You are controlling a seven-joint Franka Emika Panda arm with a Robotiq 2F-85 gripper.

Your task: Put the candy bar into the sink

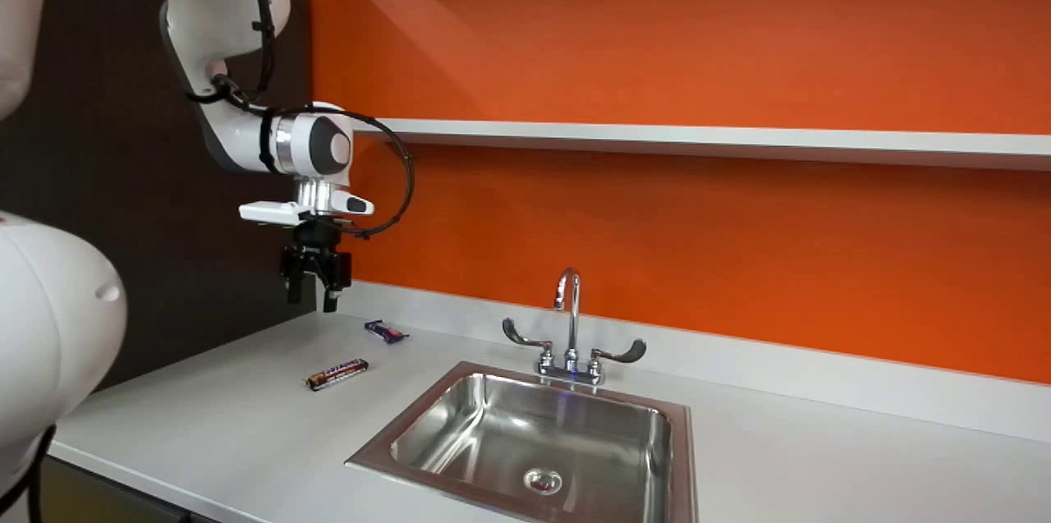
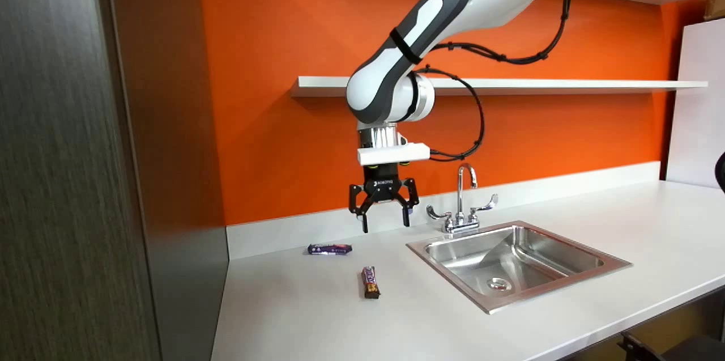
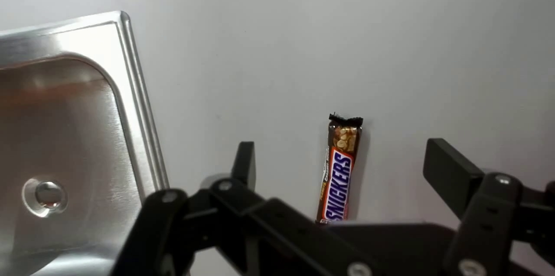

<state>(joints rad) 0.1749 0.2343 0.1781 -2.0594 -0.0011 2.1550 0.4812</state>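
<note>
End effector [image 2: 386, 226]: 1, fingers [image 3: 451, 176] spread, gripping nothing, hanging above the worktop [image 2: 294, 321]. Candy bar [image 3: 339, 171]: 1, labelled Snickers, lying on the worktop near the sink [image 1: 542, 437], not in it. Purple-wrapped bar [image 2: 330, 249]: 1, nearer the wall [image 2: 272, 151]. Step in hand, judged: approach before grasp. Next move: descend with the candy bar centred between fingers, then close across its narrow width.
</note>
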